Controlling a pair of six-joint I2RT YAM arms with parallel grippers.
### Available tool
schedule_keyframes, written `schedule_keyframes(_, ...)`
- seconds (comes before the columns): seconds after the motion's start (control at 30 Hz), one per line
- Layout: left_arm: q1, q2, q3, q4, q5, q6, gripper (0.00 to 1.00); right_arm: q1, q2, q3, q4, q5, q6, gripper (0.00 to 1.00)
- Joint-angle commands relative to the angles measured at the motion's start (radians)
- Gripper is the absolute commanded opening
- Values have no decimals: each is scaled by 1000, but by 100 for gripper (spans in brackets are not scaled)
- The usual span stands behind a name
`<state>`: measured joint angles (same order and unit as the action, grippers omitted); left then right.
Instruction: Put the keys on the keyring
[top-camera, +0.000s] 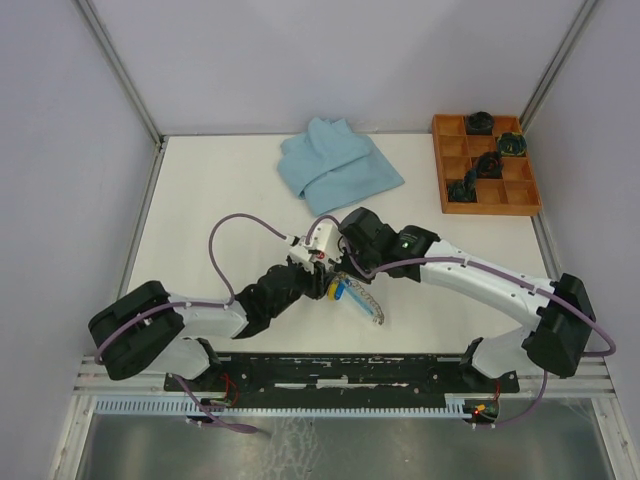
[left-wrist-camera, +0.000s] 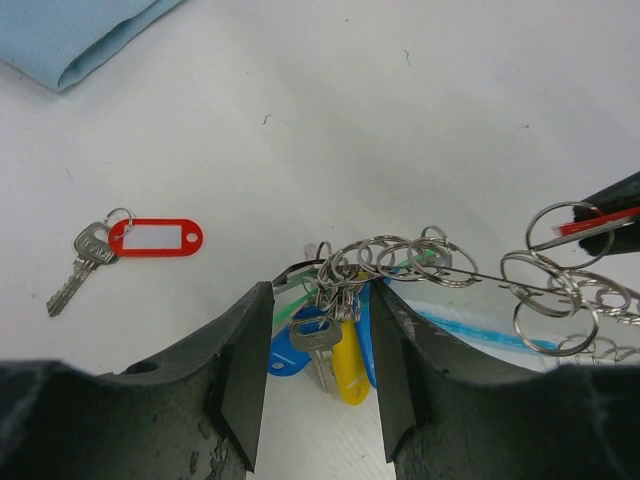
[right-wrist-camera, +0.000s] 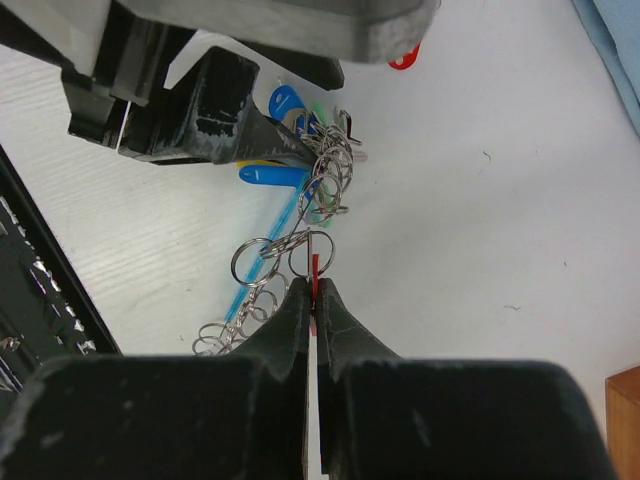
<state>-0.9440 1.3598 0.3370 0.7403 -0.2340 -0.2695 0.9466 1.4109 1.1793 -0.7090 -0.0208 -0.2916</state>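
Your left tool (left-wrist-camera: 322, 292) is open at the keyring (left-wrist-camera: 440, 262) over the tabletop (left-wrist-camera: 400, 120), blue and yellow keys (left-wrist-camera: 335, 355) already hanging; your right tool (right-wrist-camera: 314, 288) clamps a red tag (right-wrist-camera: 314, 266); one red-tagged key (left-wrist-camera: 150, 238) lies loose, unthreaded.

Seen from above, the middle of the surface (top-camera: 200, 190) is taken up by the left gripper (left-wrist-camera: 321, 295) and right gripper (right-wrist-camera: 313, 290), met at the keyring (top-camera: 362, 302). Passage at 12 o'clock is barred by the folded blue cloth (top-camera: 335, 165), at 2 o'clock by the wooden compartment tray (top-camera: 487, 165). Bare room is left at 10 o'clock.
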Motion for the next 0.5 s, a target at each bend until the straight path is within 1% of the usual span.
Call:
schedule_keyframes(0.0,11,9,-22,157,19,29,51,-3,20,2,72,-12,20,1)
schedule_keyframes(0.23,11,-49,-117,260,30,-29,54,-2,38,7,76,5,41,1)
schedule_keyframes(0.37,12,-115,-168,271,29,-81,55,-2,51,12,78,8,45,1)
schedule_keyframes(0.47,12,-193,-195,265,41,-100,57,-2,60,14,80,6,46,1)
